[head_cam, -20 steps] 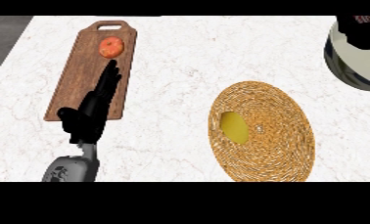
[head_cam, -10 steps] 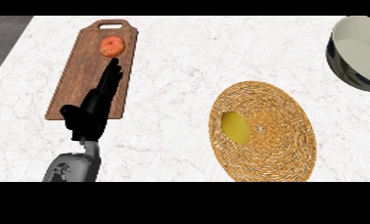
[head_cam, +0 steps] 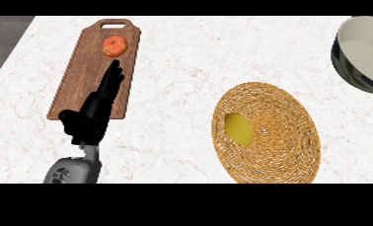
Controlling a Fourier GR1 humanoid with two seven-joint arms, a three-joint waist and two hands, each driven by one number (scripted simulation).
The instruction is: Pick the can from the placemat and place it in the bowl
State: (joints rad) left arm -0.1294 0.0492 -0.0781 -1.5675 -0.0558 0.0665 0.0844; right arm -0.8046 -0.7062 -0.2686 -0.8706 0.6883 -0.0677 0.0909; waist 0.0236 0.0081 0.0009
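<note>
Sitting on the left part of the round woven placemat (head_cam: 287,143), a yellow fruit showed as a pale yellow oval in the lower right of the frame; the can was out of view. The placemat lay flat on the white marbled counter (head_cam: 182,72), its straw-coloured coils ringing a small centre just right of the yellow fruit. Up and to the right of it, well apart, the bowl (head_cam: 358,47) was cut off by the right edge of the frame, pale inside with a dark outer wall. Across the counter, in the upper left of the frame, a brown wooden cutting board (head_cam: 76,79) lay at a slight slant with its handle hole toward the top, and a round orange-red fruit (head_cam: 114,46) rested on its upper end. The left hand (head_cam: 91,116) came in from the lower left on its grey forearm, open, its black fingers straight and pointing up the frame over the board's right side, the fingertips just below the fruit. That hand held nothing and was well apart from the yellow fruit and the placemat.
</note>
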